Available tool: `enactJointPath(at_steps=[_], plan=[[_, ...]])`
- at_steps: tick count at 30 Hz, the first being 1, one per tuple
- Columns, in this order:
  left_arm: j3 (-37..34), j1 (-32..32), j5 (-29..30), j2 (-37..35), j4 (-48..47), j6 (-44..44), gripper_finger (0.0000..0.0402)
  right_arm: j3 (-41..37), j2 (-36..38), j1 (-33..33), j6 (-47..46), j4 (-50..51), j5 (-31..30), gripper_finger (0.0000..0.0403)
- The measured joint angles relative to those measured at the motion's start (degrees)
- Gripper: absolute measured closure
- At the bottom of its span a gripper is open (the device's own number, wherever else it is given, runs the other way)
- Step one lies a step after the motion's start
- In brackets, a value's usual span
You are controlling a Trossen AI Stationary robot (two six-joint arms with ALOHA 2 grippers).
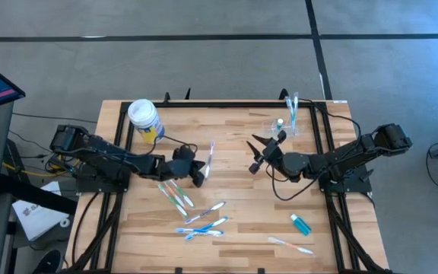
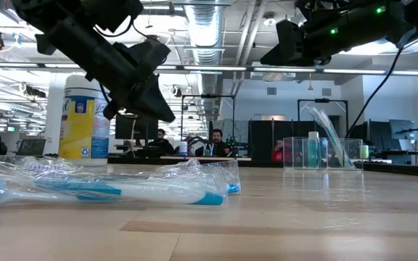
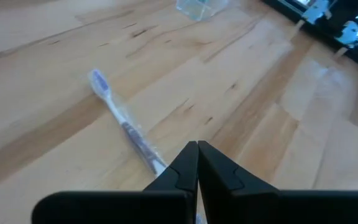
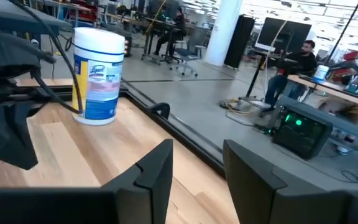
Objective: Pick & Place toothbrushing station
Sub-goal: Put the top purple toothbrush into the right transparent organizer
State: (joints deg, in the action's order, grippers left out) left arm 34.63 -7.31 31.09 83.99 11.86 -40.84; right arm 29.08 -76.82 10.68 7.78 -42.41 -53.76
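Observation:
The see-through cup stands at the table's far right with a wrapped toothbrush sticking up out of it. It also shows in the low view and the left wrist view. My left gripper is mid-table, above the wood, and shut on nothing, near a plastic-wrapped toothbrush. My right gripper is open and empty, raised, just left of the cup, with its fingers pointing toward the table's left. Several wrapped toothbrushes lie flat on the table nearer the front. My left gripper holds nothing between its two shut fingers; the wrapped toothbrush lies on the wood. The brush lies just beyond the fingertips, crosswise to them, with its bristle head farthest out.
A white-lidded yellow-and-blue canister stands at the far left. A small teal bottle and one wrapped brush lie at the near right. More wrapped brushes lie near the front middle. People sit at desks beyond the table.

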Motion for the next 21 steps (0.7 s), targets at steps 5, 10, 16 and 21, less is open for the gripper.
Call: enactJointPath(at_steps=[5,10,16,21], plan=[[0.0,1.5,-4.8,0.5,-0.1,-3.2,0.0399,0.0,0.0,-0.2,-0.3,0.0,0.0,0.0272],[0.0,4.0,-5.2,0.5,0.1,-3.6,0.0372,0.0,0.0,-0.3,-0.3,0.0,0.0,0.0272],[0.0,6.4,-6.7,1.4,0.6,-3.6,0.0318,0.0,0.0,-0.3,0.0,0.0,0.0,0.0272],[0.1,7.5,-7.6,4.2,2.7,-3.6,0.0282,0.0,0.0,-0.7,0.1,0.1,-0.1,0.0272]])
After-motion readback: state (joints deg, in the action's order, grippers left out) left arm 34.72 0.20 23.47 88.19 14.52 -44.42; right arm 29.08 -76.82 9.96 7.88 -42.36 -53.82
